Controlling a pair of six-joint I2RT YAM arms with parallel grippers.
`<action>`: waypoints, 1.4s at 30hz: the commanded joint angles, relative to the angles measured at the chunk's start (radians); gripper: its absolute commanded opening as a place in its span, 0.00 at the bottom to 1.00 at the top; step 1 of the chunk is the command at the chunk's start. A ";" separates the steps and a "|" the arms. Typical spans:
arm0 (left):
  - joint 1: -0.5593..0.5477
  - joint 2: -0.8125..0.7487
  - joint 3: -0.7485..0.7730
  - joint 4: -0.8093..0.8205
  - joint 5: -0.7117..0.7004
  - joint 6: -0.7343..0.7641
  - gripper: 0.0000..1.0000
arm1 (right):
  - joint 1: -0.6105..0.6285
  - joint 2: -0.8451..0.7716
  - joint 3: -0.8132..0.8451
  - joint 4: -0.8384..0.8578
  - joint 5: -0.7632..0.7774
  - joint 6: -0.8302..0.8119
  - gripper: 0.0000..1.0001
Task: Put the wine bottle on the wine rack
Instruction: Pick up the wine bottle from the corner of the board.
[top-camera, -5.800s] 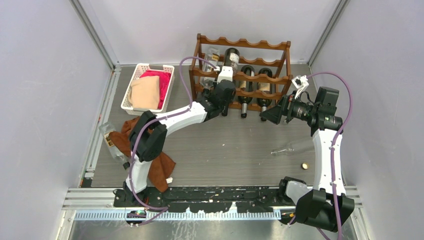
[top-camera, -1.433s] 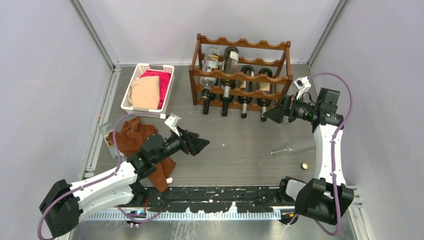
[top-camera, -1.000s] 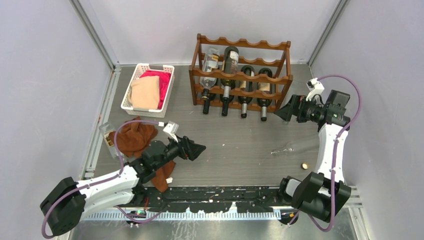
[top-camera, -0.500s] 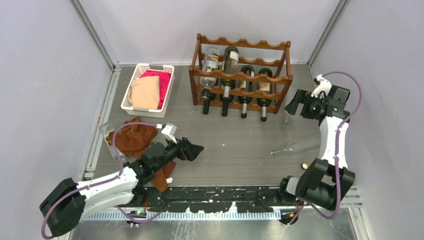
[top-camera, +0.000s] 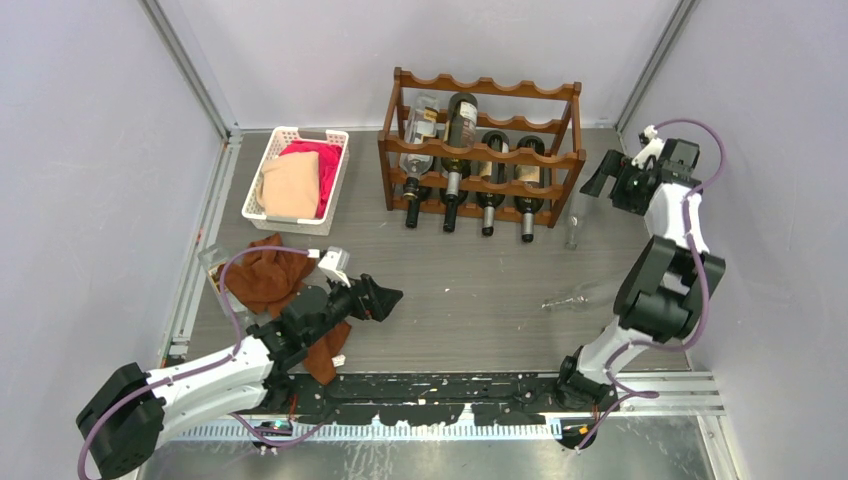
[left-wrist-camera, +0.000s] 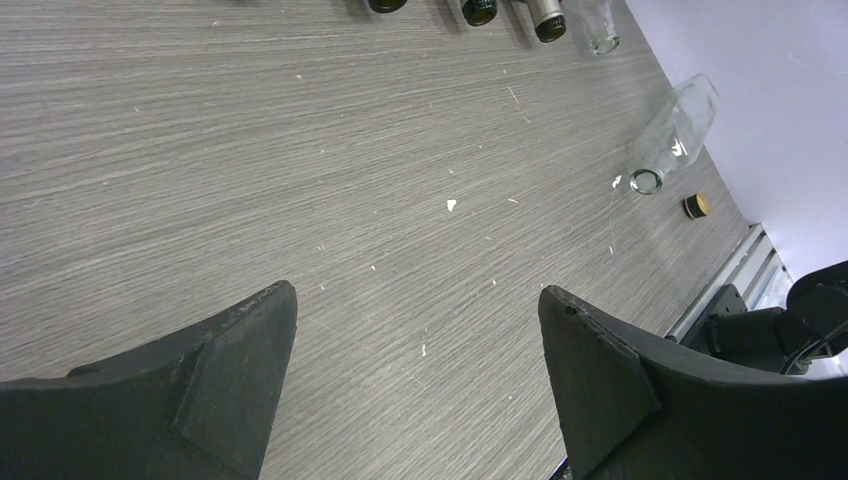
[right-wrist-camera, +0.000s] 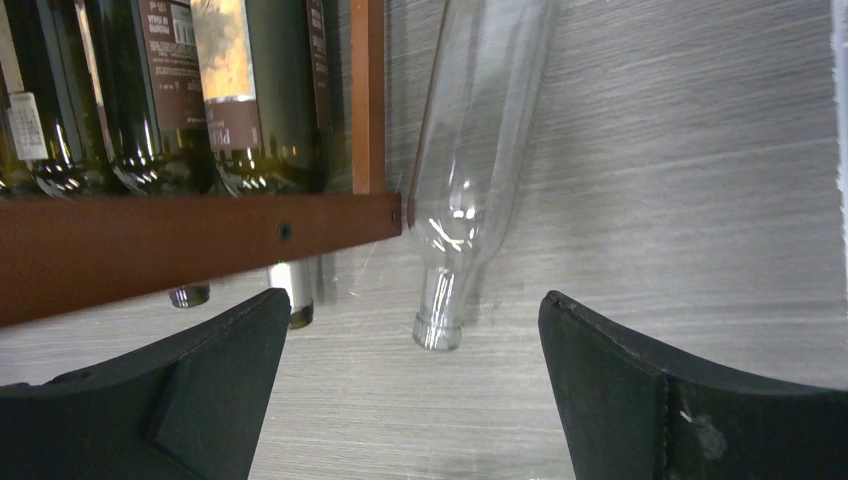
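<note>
The dark wooden wine rack (top-camera: 486, 89) stands at the back with several bottles in it. An empty clear wine bottle (top-camera: 573, 228) lies on the table against the rack's right post (right-wrist-camera: 366, 100). In the right wrist view this bottle (right-wrist-camera: 478, 150) points its mouth towards the camera. A second clear bottle (top-camera: 588, 295) lies on its side farther forward, also visible in the left wrist view (left-wrist-camera: 678, 125). My right gripper (top-camera: 598, 176) hovers open beyond the rack's right end, (right-wrist-camera: 415, 296) empty. My left gripper (top-camera: 393, 296) is open and empty over bare table (left-wrist-camera: 415, 290).
A white basket (top-camera: 335, 185) holding red and beige cloths sits left of the rack. A brown cloth (top-camera: 272, 277) and a clear glass bottle (top-camera: 213, 270) lie at the near left. A gold cap (left-wrist-camera: 697, 205) rests near the fallen bottle.
My right gripper has pulled away from the rack's right end towards the back right, uncovering the clear bottle beside the rack. My left arm drew back and its jaws widened.
</note>
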 joint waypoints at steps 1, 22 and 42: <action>-0.001 -0.010 0.005 0.018 -0.028 0.018 0.90 | 0.023 0.120 0.164 -0.043 0.031 0.052 1.00; -0.001 -0.026 0.017 -0.030 -0.044 0.009 0.93 | 0.177 0.423 0.382 0.011 0.437 0.174 0.99; -0.001 0.005 0.052 -0.037 -0.010 -0.006 0.93 | 0.181 0.535 0.463 -0.049 0.547 0.087 0.45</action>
